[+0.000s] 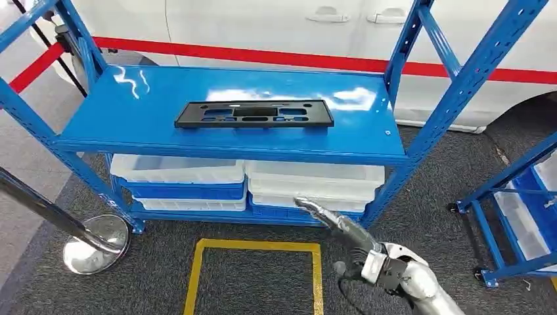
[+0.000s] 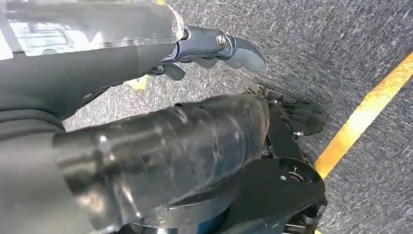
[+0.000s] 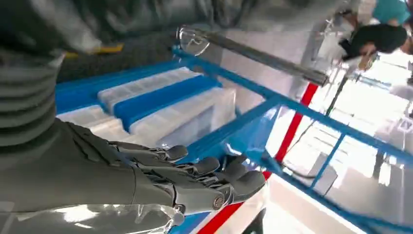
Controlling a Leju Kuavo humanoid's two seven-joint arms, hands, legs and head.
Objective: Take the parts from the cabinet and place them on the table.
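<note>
A flat black plastic part with several cut-outs lies across the middle of the blue cabinet's top shelf. My right hand is raised in front of the cabinet's lower shelf, below and to the right of the part, with its fingers stretched out and nothing in them. In the right wrist view the same hand reaches toward the blue frame, its fingers apart and empty. My left hand hangs over the grey carpet and holds nothing.
White and blue bins fill the lower shelf. A chrome stanchion base stands at the left, and a yellow floor square lies before the cabinet. A second blue rack stands at the right. A white car is behind red tape.
</note>
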